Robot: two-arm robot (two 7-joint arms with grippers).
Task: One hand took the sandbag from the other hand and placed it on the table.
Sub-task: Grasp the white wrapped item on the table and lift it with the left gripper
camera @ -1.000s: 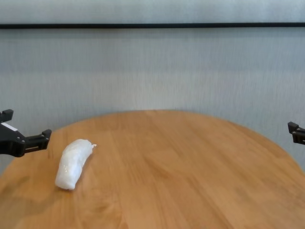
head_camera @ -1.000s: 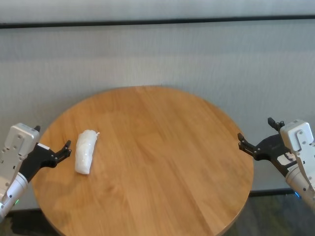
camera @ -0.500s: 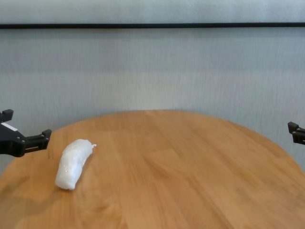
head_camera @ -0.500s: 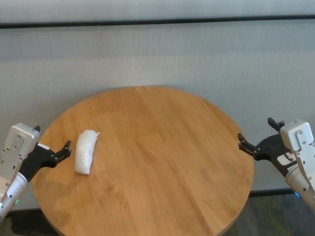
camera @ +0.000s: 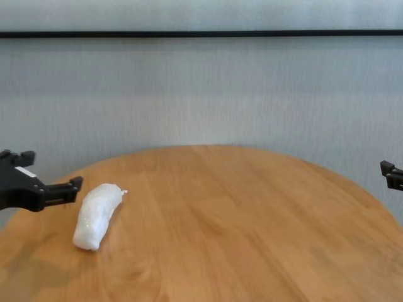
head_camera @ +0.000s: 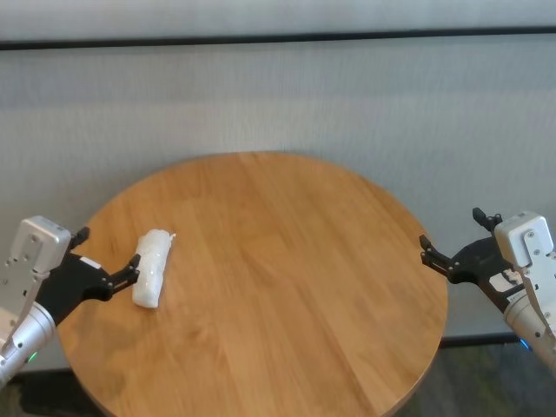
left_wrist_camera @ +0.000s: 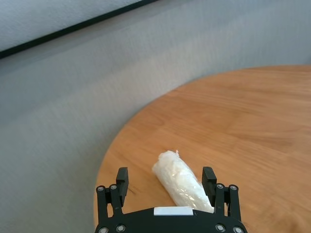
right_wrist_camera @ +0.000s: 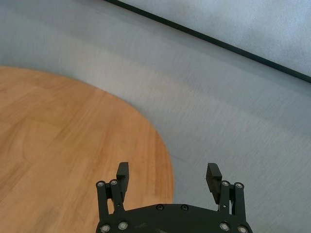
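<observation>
The sandbag (head_camera: 149, 269), a small white pouch in clear plastic, lies on the left part of the round wooden table (head_camera: 295, 261). It also shows in the chest view (camera: 96, 216) and the left wrist view (left_wrist_camera: 187, 187). My left gripper (head_camera: 106, 250), the one with the green light, is open and empty just left of the sandbag, low over the table's left edge (camera: 53, 168). In the left wrist view (left_wrist_camera: 165, 174) the sandbag lies just ahead, near one finger. My right gripper (head_camera: 452, 230), with the blue light, is open and empty beyond the table's right edge (right_wrist_camera: 167, 169).
A grey wall (head_camera: 278, 95) with a dark horizontal strip stands behind the table. The table's wood (camera: 252, 220) carries nothing but the sandbag. Only one finger of my right gripper (camera: 390, 174) shows at the chest view's right border.
My left gripper has moved right, closer to the sandbag, still open. The sandbag and the right arm have not moved.
</observation>
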